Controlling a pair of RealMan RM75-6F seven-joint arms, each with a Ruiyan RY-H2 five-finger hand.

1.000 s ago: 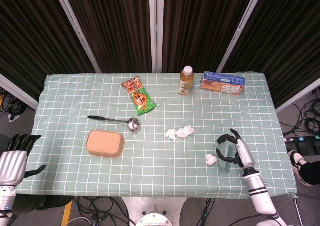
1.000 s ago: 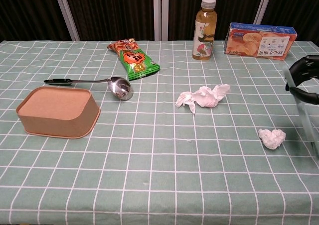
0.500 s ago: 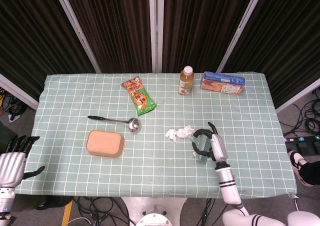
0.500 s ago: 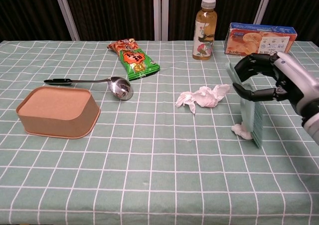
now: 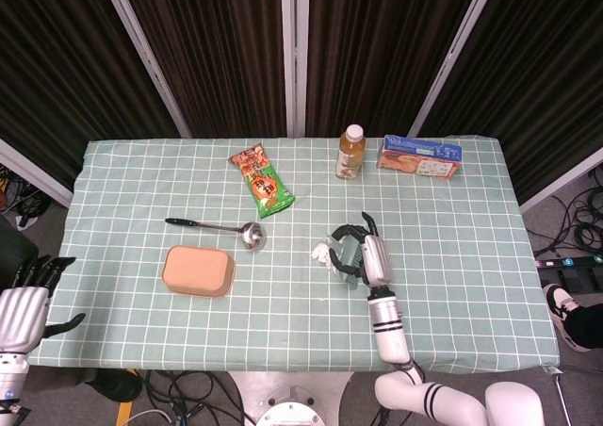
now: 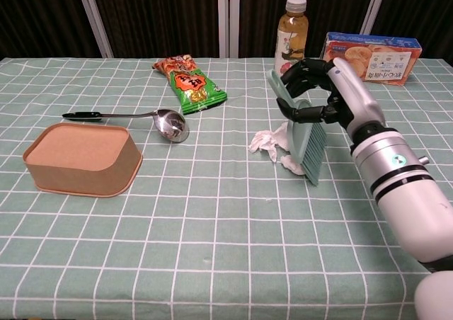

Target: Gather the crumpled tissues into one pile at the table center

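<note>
My right hand (image 5: 367,254) (image 6: 327,92) grips a pale green dustpan, edge down on the tablecloth. The dustpan stands right against the larger crumpled tissue (image 6: 264,141) (image 5: 323,253) near the table's middle. A small tissue ball (image 6: 290,163) lies pressed at the dustpan's lower left edge, touching the larger one. The dustpan hides part of the tissue. My left hand (image 5: 23,309) hangs off the table's near left corner, fingers spread, holding nothing.
A tan box (image 5: 198,270) (image 6: 82,157) and a metal spoon (image 5: 217,226) (image 6: 127,116) lie left of centre. A snack bag (image 5: 262,179), a drink bottle (image 5: 350,152) and a biscuit box (image 5: 419,155) stand along the far side.
My right hand has swept the dustpan leftward from the table's right side to the centre, pushing the small tissue ball up against the larger tissue. The left hand stayed put.
</note>
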